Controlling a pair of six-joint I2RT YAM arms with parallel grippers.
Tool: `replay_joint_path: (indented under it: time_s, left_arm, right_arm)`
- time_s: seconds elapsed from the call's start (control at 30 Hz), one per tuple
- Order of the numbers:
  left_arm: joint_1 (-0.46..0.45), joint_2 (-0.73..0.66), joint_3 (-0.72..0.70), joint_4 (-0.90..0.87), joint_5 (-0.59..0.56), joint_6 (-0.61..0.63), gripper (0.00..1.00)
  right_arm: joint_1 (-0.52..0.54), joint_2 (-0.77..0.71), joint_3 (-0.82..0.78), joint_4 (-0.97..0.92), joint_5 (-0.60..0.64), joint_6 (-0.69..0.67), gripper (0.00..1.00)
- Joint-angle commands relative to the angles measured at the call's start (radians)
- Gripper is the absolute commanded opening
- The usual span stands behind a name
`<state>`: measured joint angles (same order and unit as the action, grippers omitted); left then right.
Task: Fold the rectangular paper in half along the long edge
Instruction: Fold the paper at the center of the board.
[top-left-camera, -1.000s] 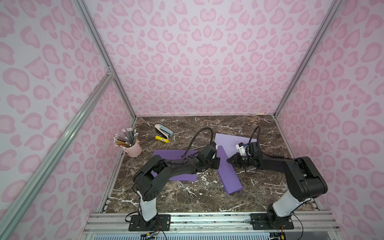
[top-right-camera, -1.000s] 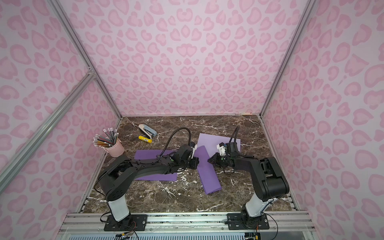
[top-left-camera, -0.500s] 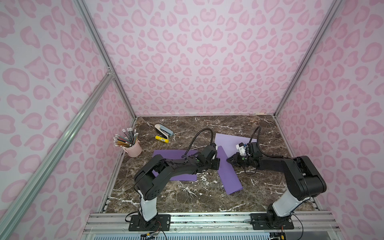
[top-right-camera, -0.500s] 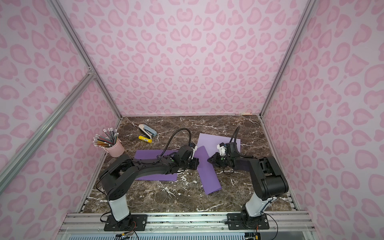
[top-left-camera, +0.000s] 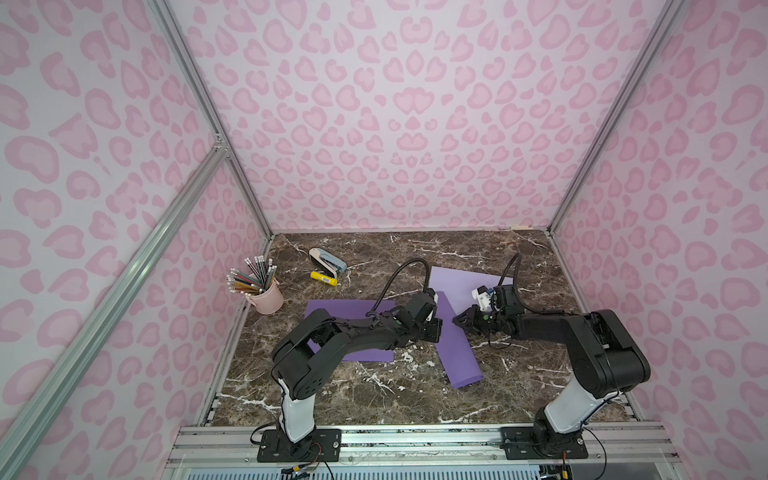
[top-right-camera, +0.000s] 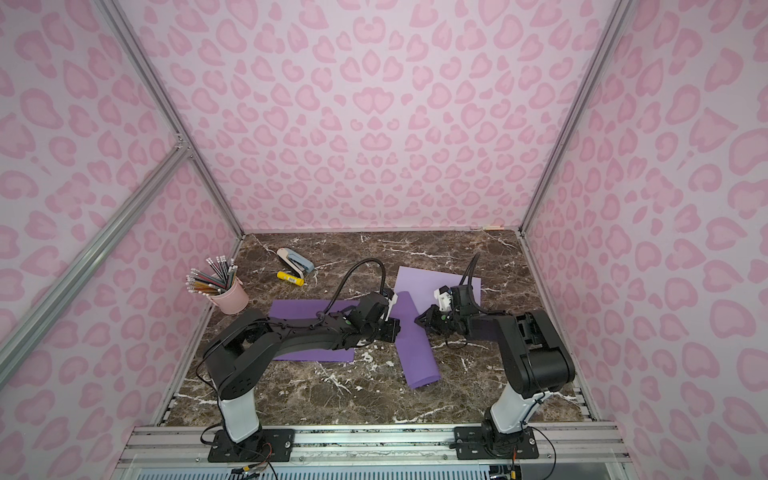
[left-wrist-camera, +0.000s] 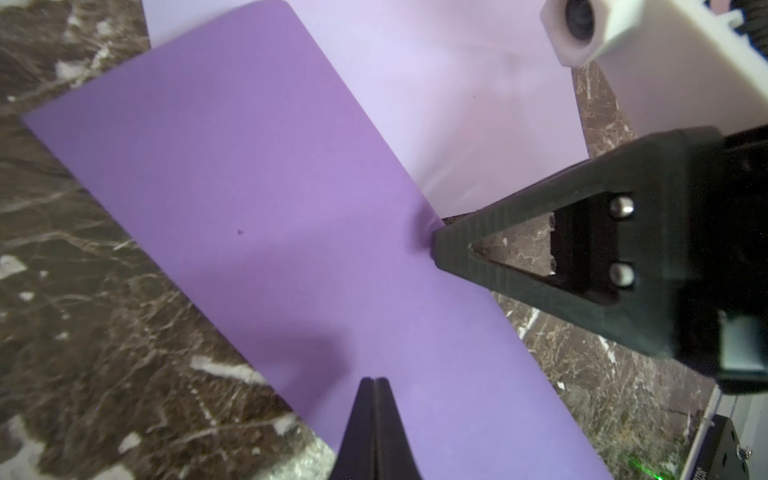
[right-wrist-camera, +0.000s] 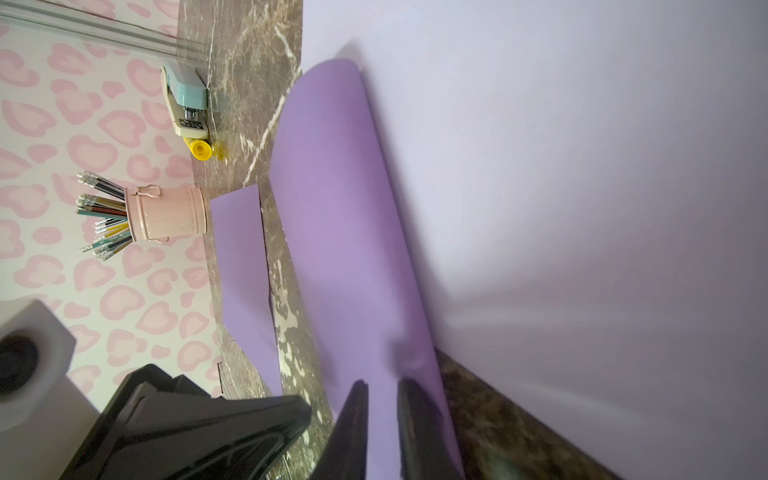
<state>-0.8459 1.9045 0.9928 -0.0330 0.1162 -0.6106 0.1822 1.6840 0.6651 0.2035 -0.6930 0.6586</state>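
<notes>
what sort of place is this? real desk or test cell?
Likely a staged robot test cell, not an office: left arm and right arm bolted to an aluminium rail, pink printed wall panels, pencil cup and stapler as props on a marble-look tabletop.

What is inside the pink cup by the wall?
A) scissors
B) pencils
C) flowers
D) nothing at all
B, because in both top views the pink cup has a bunch of pencils sticking out of its top, and the right wrist view shows them too.
</notes>
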Motion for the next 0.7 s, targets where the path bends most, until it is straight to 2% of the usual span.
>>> replay_joint_path:
  time_s: [0.0,0.67]
  left_arm:
    - [-0.001,-0.004,-0.001,0.039,0.002,-0.009,0.04]
    - [-0.018,-0.01,-0.023,0.043,-0.006,-0.018,0.04]
  right_arm:
    - [0.0,0.004,0.017,0.035,0.012,0.01,0.19]
    - [0.0,0.022,0.02,0.039,0.026,0.007,0.2]
